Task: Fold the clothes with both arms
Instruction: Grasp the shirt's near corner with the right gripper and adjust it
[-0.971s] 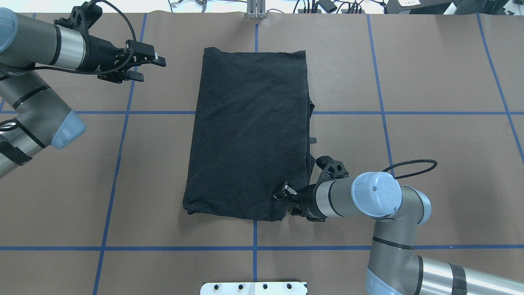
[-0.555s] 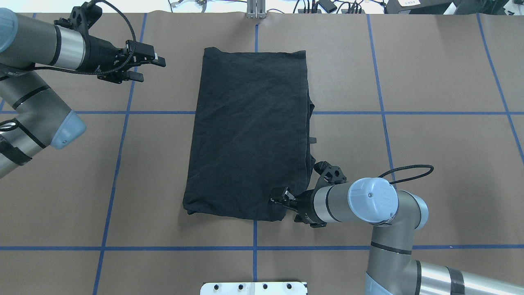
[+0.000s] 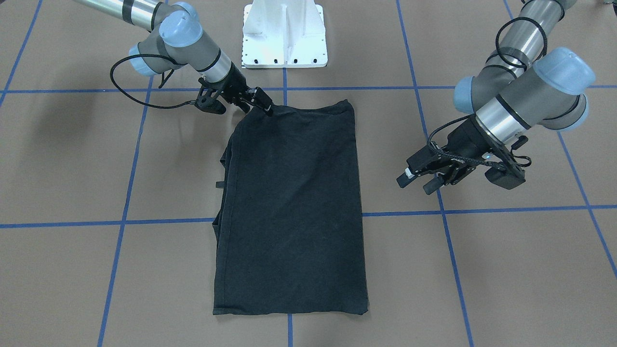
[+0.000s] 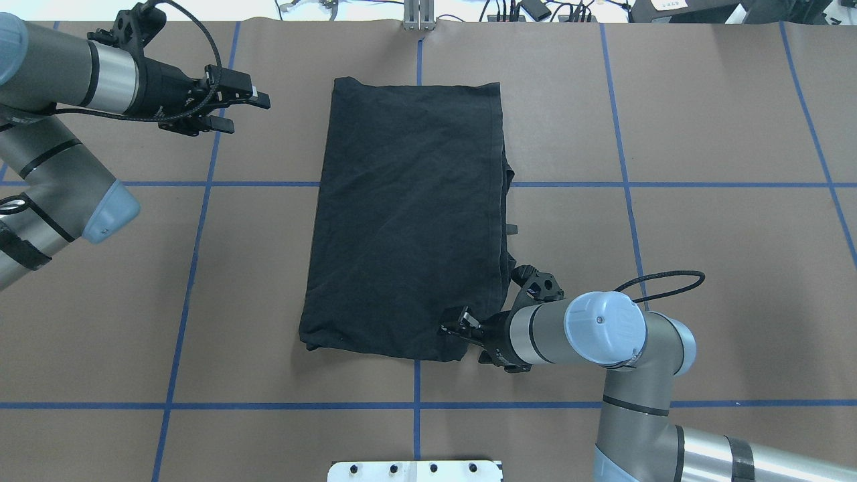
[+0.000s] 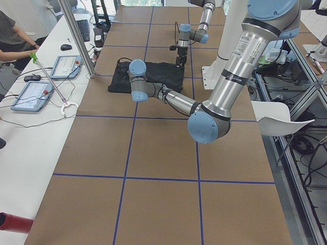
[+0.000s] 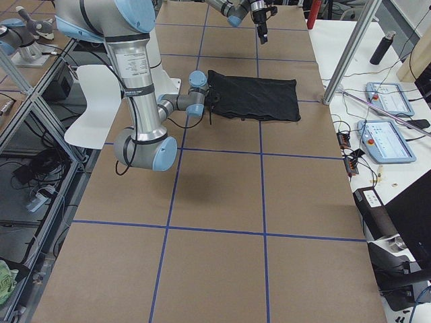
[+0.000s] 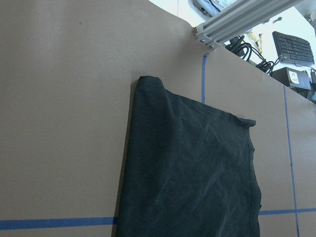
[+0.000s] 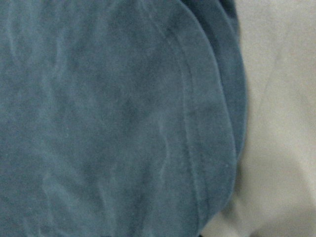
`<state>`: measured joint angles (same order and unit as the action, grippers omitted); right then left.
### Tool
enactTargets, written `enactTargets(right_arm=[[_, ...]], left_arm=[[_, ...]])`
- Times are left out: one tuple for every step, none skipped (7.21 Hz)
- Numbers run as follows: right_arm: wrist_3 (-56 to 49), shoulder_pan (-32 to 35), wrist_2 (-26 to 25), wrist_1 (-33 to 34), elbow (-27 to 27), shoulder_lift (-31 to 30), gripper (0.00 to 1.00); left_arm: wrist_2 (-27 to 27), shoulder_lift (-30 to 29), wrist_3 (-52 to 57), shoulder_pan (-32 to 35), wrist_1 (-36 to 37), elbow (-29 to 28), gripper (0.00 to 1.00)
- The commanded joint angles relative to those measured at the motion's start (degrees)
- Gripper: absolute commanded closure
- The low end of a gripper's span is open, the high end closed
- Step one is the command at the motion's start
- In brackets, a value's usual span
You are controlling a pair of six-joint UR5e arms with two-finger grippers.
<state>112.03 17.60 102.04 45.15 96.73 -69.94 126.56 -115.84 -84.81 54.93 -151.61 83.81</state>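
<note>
Across the middle of the brown paper-covered counter [image 4: 723, 120], which was marked off by blue tape lines [image 4: 254, 184], lay the black short-sleeved T-shirt [image 4: 408, 221]. It was folded into a long rectangle running from the robot's side to the far side. It lay flat with light creases, and an under-layer poked out a little along the edge on the robot's right.

At the near right corner of that rectangle, the silver-grey right arm with its light blue joint caps [image 4: 602, 328] reached in low. Its black jaws rested on the very corner of the cloth. Whether they had closed on the fabric I could not tell, because the tips merged with the dark cloth in both the overhead and the front-facing views. The right wrist view was filled with fabric seen very close (tinted bluish there), with two stitched hems stacked at a rounded edge and pale counter beside them.

The matching silver-grey left arm [image 4: 60, 73] was held above the counter near the far left corner of the T-shirt, well apart from it. Its jaws stood open with a clear gap between the fingers and held nothing. Its wrist view looked down on that far left corner and on the aluminium rail [image 7: 237, 19] at the counter's far edge.

A white bolted base plate [image 3: 284, 33] stood at the robot's side of the counter.
</note>
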Motion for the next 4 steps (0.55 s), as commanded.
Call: enactTargets(right_arm=[[0.2,0.4,0.1,-0.1,0.6,0.2,0.99],[0.2,0.9,0.2,-0.1,0.8,0.2,1.0],[0.2,1.4,0.5,-0.1,1.6,0.2,1.0],[0.2,1.4,0.4,0.0,1.5,0.1,1.0]], left_arm=[[0.0,0.0,0.0,0.0,0.0,0.0,0.0],[0.0,0.0,0.0,0.0,0.0,0.0,0.0],[0.0,0.0,0.0,0.0,0.0,-0.1,0.0],[0.0,0.0,0.0,0.0,0.0,-0.1,0.0]])
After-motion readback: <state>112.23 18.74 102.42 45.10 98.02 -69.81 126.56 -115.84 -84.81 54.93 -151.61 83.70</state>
